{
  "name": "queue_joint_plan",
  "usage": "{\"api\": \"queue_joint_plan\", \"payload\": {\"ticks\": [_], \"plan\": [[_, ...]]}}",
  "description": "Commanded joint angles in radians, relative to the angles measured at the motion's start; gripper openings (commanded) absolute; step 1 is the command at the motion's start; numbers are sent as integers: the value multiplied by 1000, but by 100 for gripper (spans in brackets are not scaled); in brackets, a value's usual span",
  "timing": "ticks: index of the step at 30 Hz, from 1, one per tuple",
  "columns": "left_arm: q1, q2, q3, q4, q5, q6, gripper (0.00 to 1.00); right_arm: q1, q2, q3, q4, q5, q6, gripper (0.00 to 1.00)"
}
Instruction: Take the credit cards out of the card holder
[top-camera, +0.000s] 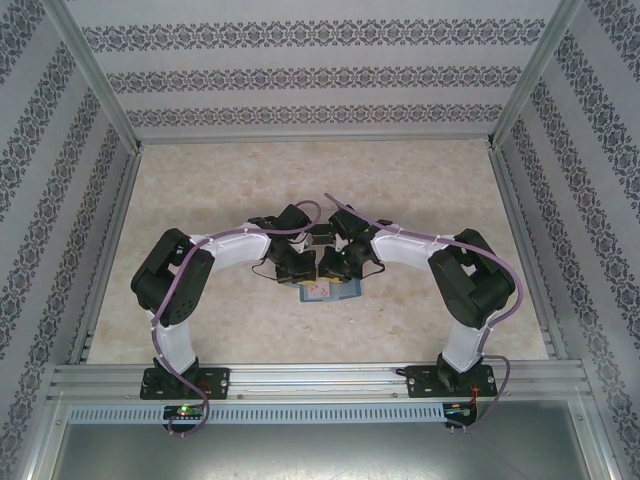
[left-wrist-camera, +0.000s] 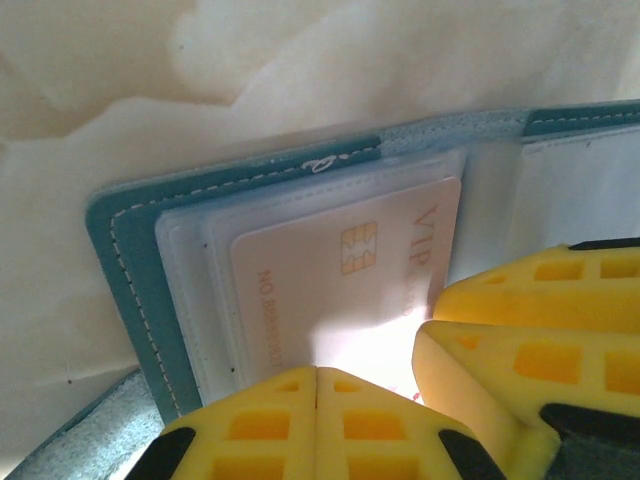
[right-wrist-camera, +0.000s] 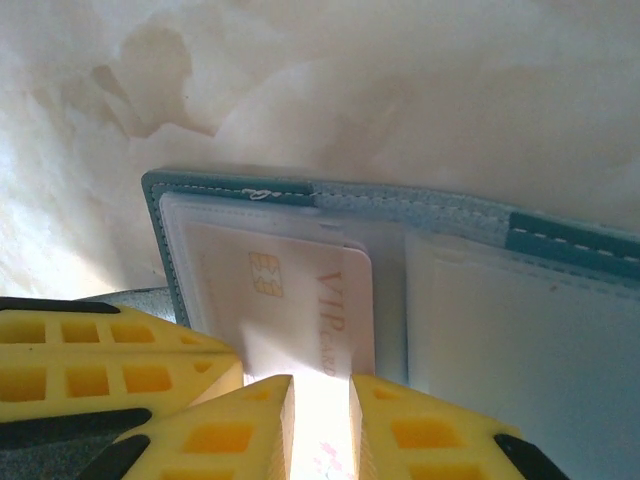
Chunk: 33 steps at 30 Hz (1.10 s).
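The teal card holder (top-camera: 325, 291) lies open on the table between both arms, its clear inner sleeves facing up (left-wrist-camera: 125, 270) (right-wrist-camera: 430, 203). One pale credit card (left-wrist-camera: 335, 270) (right-wrist-camera: 290, 300) with a gold chip and "VIP" lettering sits half inside the left sleeve. My left gripper (left-wrist-camera: 317, 372) is shut, and its tips rest at the card's near edge with nothing between them. My right gripper (right-wrist-camera: 320, 385) stands over the same card, its jaws a narrow gap apart with the card's face showing through. The right gripper's fingers (left-wrist-camera: 530, 300) crowd in beside the left ones.
The right-hand sleeve (right-wrist-camera: 520, 330) of the holder looks blank. The table top (top-camera: 420, 190) is pale marble, fenced by patterned walls (top-camera: 590, 200) and aluminium rails on three sides. The two wrists sit almost touching at the middle of the table.
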Motion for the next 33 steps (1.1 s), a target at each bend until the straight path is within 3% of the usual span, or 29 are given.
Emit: {"api": "queue_joint_plan", "payload": {"ticks": [1, 33], "plan": [[-12, 3, -12, 5, -7, -6, 0, -5, 18, -11, 4, -4, -8, 24], [-12, 2, 2, -28, -20, 8, 0, -5, 12, 26, -107, 103, -58, 24]]}}
